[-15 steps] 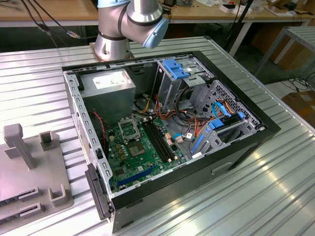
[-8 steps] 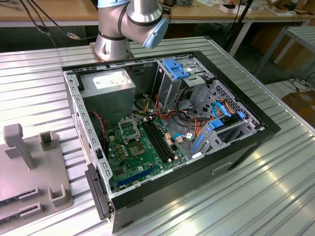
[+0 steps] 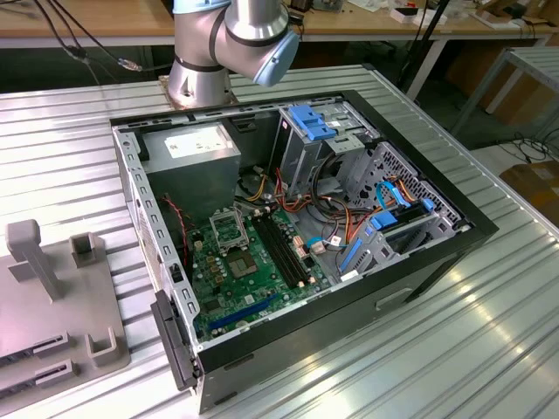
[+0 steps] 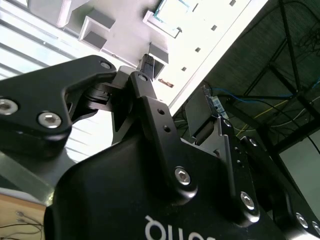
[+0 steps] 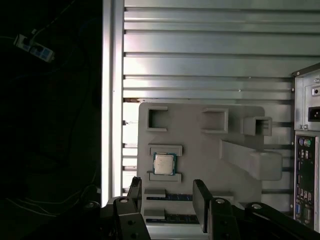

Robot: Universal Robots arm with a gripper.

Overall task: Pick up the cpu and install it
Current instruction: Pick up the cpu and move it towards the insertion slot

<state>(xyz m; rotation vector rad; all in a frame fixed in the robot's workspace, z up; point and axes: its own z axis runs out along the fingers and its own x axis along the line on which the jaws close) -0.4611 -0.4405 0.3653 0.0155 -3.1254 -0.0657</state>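
Exterior view overlooks the computer case; both wrist views face the tray past the claw.

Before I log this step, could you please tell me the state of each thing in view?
cpu: lying flat in its slot on the grey tray, not gripped.
gripper: fingers open, empty, clear of the cpu.
computer case: lying on its side, open, motherboard exposed.

I get bright, even light in the exterior view, with a pale sheen streaking the ribbed counter. The second wrist view burns out to white (glare eats the detail). The first wrist view goes black past the counter's edge, with the end effector dim.
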